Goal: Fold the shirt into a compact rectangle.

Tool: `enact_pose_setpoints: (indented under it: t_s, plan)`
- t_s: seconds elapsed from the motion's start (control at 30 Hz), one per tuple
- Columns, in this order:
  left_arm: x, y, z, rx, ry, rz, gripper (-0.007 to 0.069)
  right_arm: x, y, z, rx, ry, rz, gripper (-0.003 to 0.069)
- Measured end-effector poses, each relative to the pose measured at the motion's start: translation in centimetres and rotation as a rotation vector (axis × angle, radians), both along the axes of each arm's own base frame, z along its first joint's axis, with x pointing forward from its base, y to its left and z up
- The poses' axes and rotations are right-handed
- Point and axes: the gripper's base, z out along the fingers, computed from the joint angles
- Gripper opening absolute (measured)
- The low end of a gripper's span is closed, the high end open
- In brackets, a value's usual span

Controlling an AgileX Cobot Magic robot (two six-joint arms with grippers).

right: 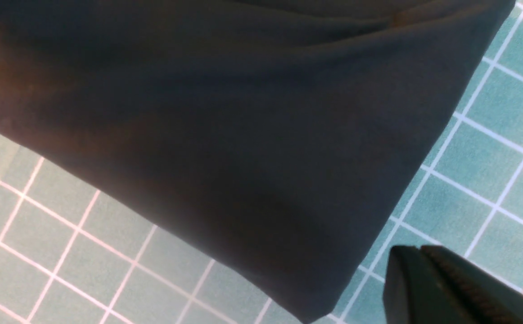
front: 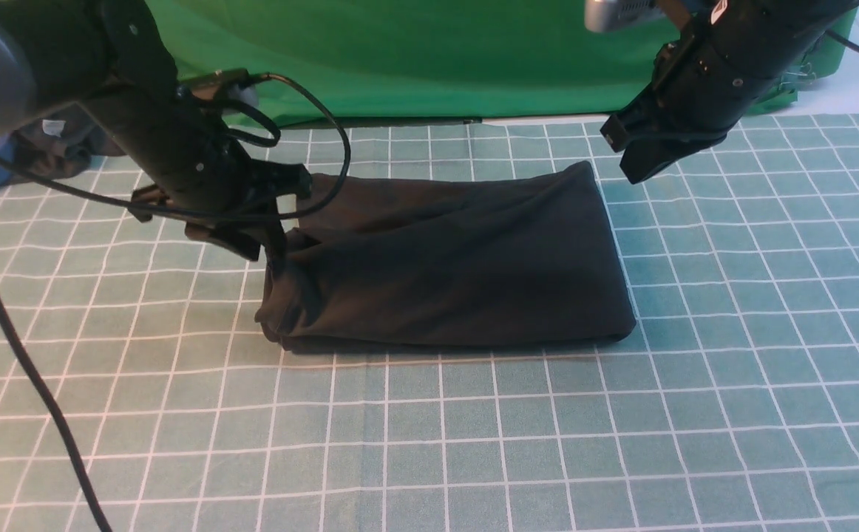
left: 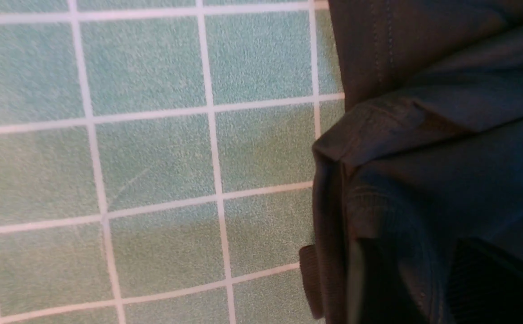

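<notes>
shirt [front: 452, 266] lies folded mid counter [front: 474, 443], long axis left-to-right, bunched end toward your left, neat end toward your right. your left hand [front: 267, 247] at bunched end, partly open. your right hand [front: 636, 174] pinched closed, empty, above shirt's far right corner.

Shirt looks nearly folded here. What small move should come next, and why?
Probably the left gripper should pinch the shirt at its left end. The shirt already lies as a rectangle with a clean right edge, but layers bulge and bunch on the left. The right gripper hangs clear, jaws shut.
</notes>
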Motion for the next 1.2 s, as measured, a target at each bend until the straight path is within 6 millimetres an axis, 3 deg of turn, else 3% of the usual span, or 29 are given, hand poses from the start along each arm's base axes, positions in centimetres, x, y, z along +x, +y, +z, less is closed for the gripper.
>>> enact_pose_setpoints:
  t_s: [0.13,0.27,0.43,0.47,0.57,0.83,1.2]
  plan:
    - [0.3,-0.1,-1.2,-0.010,0.031,0.005,0.0408,0.0,0.0,0.0,0.001,-0.003,-0.001,0.0020]
    - [0.6,-0.2,-2.3,-0.011,0.046,-0.011,0.0444,0.1,0.0,0.0,0.005,-0.011,-0.003,0.0020]
    - [0.7,-0.6,-2.5,-0.048,0.037,-0.057,0.0276,0.2,0.0,0.1,0.008,-0.018,-0.005,0.0020]
    - [0.7,-0.8,-2.5,-0.063,0.029,-0.083,0.0157,0.2,0.1,0.1,0.009,-0.019,-0.006,0.0020]
    - [0.7,-0.8,-2.3,-0.061,0.021,-0.117,0.0045,0.2,0.1,0.1,0.009,-0.019,-0.006,0.0020]
    - [0.8,-0.7,0.0,-0.034,-0.068,-0.143,0.0005,0.2,0.1,0.1,0.012,-0.027,-0.008,0.0020]
    - [1.3,0.0,0.4,0.054,-0.154,-0.190,0.0005,0.3,0.1,0.1,0.015,-0.037,-0.009,0.0020]
